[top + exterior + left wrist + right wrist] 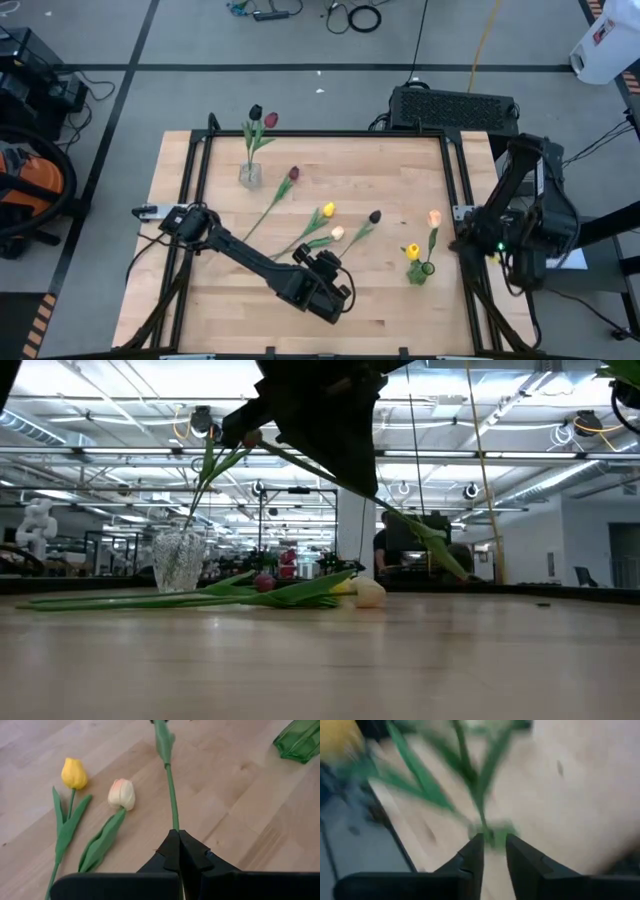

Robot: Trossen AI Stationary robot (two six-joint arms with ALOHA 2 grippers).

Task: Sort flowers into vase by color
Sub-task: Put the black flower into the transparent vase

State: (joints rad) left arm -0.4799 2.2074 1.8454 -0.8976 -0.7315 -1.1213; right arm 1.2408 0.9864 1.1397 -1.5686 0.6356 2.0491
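Tulips look light and whippy, so the thin stem is the place to pinch: from the clear vase (pixel 250 176) holding two dark ones, past loose ones (pixel 328 211) on the counter (pixel 390 160), the left fingers (pixel 180 840) are clamped on the near-black tulip (pixel 374 216) stem, while the right fingers (pixel 494 846) stand narrowly apart around green stems by the green vase (pixel 421 270).

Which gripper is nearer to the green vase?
The right. The right gripper sits just beside the green vase at the table's right edge. The left gripper is farther off toward the table's middle, shut on a dark tulip's stem.
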